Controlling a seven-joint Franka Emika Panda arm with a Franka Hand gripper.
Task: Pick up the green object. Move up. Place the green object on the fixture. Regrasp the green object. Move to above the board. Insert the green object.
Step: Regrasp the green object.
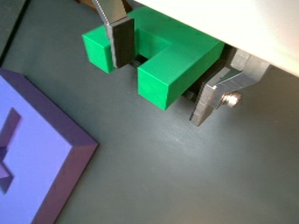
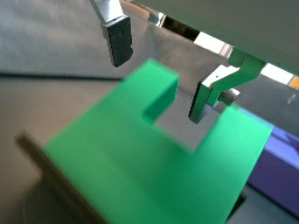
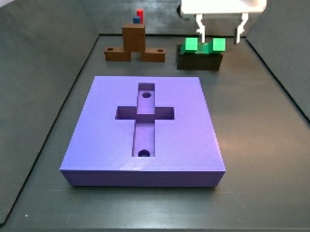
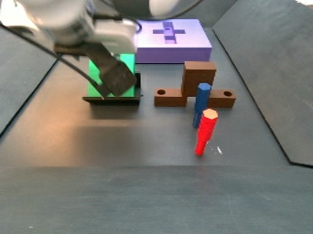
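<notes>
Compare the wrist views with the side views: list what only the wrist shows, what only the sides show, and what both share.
Only the wrist views: the gripper's fingers close up, open and straddling one arm of the green object.
Only the side views: the brown piece, the red peg and the blue peg.
Both: the green object, the fixture under it, gripper and board.
</notes>
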